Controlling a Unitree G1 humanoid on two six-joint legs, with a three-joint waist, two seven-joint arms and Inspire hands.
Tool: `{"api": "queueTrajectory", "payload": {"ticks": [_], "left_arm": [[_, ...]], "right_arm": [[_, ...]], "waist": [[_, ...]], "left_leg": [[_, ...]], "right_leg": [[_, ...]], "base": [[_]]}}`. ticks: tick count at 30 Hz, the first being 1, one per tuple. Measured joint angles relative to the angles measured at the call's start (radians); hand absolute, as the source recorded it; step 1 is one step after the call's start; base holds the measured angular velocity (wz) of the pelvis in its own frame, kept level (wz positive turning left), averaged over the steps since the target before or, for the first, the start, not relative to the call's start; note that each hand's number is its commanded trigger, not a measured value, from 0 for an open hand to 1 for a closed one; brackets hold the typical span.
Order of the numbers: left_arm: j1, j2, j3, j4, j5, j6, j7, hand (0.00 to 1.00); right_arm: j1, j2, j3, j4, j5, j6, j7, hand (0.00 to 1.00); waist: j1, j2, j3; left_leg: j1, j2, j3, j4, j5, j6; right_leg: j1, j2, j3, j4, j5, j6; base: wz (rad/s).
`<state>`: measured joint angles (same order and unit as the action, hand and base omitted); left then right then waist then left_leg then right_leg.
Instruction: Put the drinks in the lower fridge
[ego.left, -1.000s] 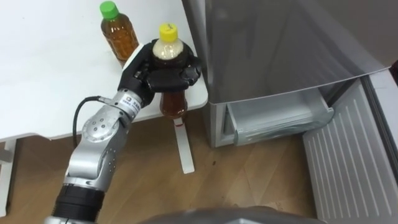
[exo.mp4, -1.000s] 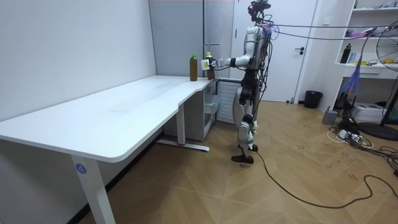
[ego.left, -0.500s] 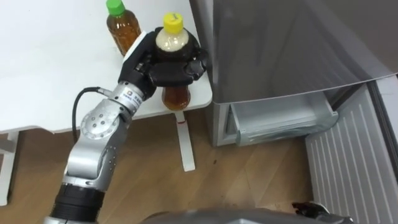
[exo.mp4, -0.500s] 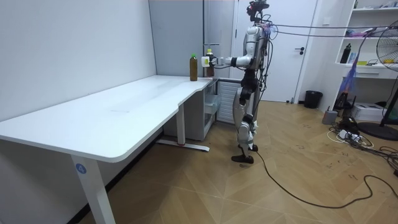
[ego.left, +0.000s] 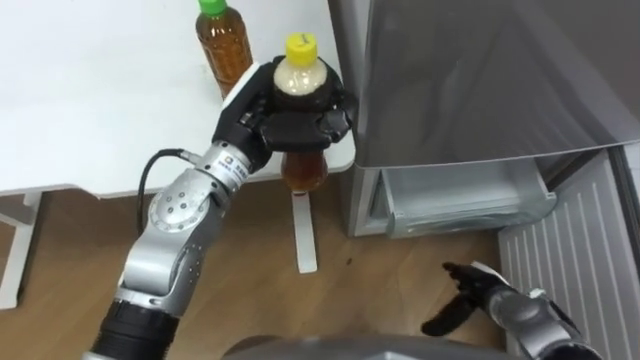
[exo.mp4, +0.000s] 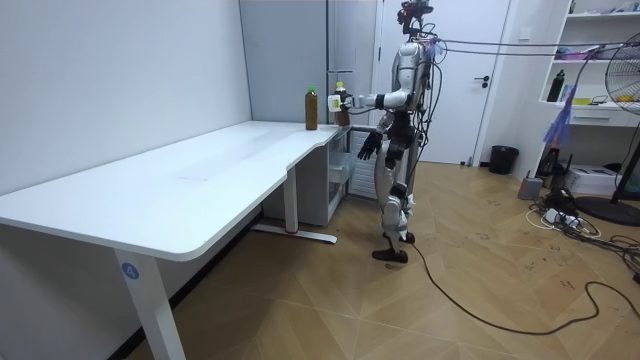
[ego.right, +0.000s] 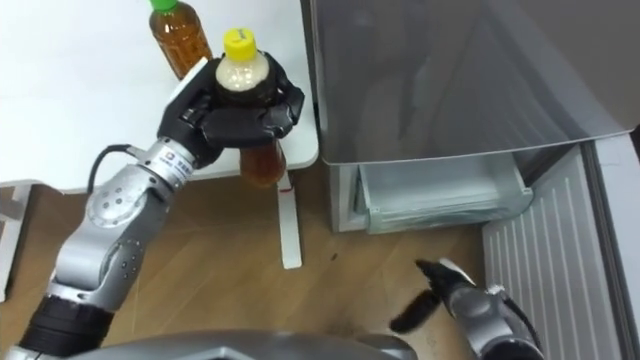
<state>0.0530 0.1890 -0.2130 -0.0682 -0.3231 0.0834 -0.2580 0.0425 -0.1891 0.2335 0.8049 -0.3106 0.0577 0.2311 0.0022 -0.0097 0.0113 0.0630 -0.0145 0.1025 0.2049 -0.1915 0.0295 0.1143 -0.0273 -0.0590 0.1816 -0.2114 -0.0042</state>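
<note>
A white desk takes up the left of the scene, with a wooden floor below its edge. A tea bottle with a green cap stands upright on the desk near its right end. Just to the right of it, the left robot hand comes up from the lower left. Its fingers are curled tightly round the shoulder of a second tea bottle with a yellow cap. This bottle is held upright at the desk's right corner, close beside the wall of the grey fridge. Its base is off the desk, hanging just past the edge. The two bottles are near each other but apart.

Right of the bottles, the lower part of the fridge stands open, and a clear drawer shows under the grey upper door. A ribbed white panel lies to the right of the drawer. Below the drawer, over the floor, the right robot hand enters from the lower right. Its fingers are spread, fairly straight, and hold nothing.

In the room view, the robot stands on the floor at the far end of the desk, in front of the fridge. Its left arm reaches out level toward the desk corner, and its right robot hand is low at hip height.
</note>
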Motion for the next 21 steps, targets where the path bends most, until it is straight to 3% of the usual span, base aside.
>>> {"api": "queueTrajectory", "payload": {"ticks": [5, 12, 21], "left_arm": [[0.013, 0.009, -0.009, 0.000, -0.001, 0.000, -0.012, 1.00], [0.070, 0.019, -0.027, 0.002, -0.068, -0.001, -0.054, 1.00], [0.096, 0.018, -0.044, 0.038, -0.086, -0.001, -0.101, 1.00]], "right_arm": [[0.006, 0.037, 0.043, -0.112, 0.001, -0.004, 0.074, 0.00], [0.005, 0.038, 0.076, -0.179, 0.055, -0.014, 0.136, 0.00], [0.018, 0.032, 0.088, -0.244, 0.164, -0.012, 0.243, 0.00]], "waist": [[0.005, 0.001, -0.0013], [0.006, 0.000, -0.0013], [0.008, -0.007, 0.0032]], "left_leg": [[-0.023, -0.003, -0.023, 0.007, 0.000, 0.000], [-0.020, -0.004, -0.040, 0.009, 0.000, 0.000], [-0.019, -0.005, -0.052, 0.018, 0.000, 0.000]], "right_leg": [[-0.009, -0.005, -0.021, 0.000, 0.000, 0.000], [0.006, -0.006, -0.039, 0.003, 0.000, 0.000], [0.007, -0.006, -0.049, 0.005, 0.000, 0.000]], "base": [[0.13], [0.08], [0.03]]}}
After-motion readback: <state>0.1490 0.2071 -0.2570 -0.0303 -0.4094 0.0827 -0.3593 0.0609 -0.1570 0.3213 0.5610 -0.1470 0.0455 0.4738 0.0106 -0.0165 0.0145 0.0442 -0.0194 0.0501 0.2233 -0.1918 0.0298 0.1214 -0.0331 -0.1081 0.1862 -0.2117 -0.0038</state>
